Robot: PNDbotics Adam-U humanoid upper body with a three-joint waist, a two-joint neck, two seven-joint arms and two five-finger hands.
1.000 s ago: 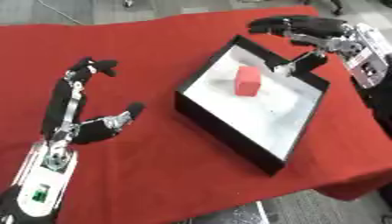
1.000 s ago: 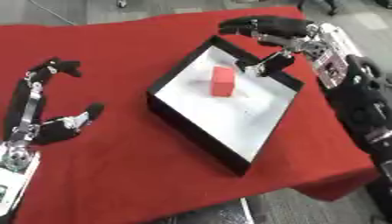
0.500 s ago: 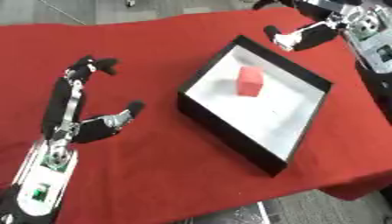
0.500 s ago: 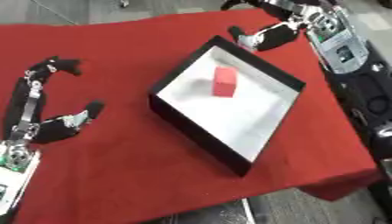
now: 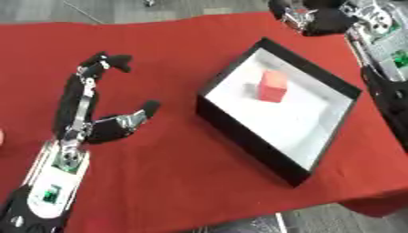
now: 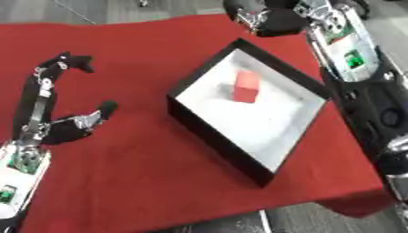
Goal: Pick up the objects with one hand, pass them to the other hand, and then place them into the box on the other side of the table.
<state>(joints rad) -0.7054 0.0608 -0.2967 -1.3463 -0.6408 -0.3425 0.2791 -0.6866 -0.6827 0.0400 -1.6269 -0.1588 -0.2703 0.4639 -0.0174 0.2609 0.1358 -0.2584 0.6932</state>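
A red block [image 5: 272, 86] stands upright on the white floor of the black-walled box [image 5: 239, 132], in its far half, with nothing touching it. My right hand [image 6: 267, 20] hovers past the box's far corner at the top of the view, well away from the block, fingers relaxed and holding nothing. At the left my left hand [image 5: 104, 129] hovers above the red cloth, open, with its fingers pointing up the table and its thumb out to the right.
The red cloth [image 5: 175, 50] covers the table. Its front edge runs close to the box's near corner [image 5: 296, 179]. My right forearm [image 6: 350, 59] lies along the right side beside the box. A small pale thing [image 5: 2, 136] shows at the left edge.
My right hand has withdrawn from over the box, up and away to the far corner. The red block stays in the box. My left hand has not moved.
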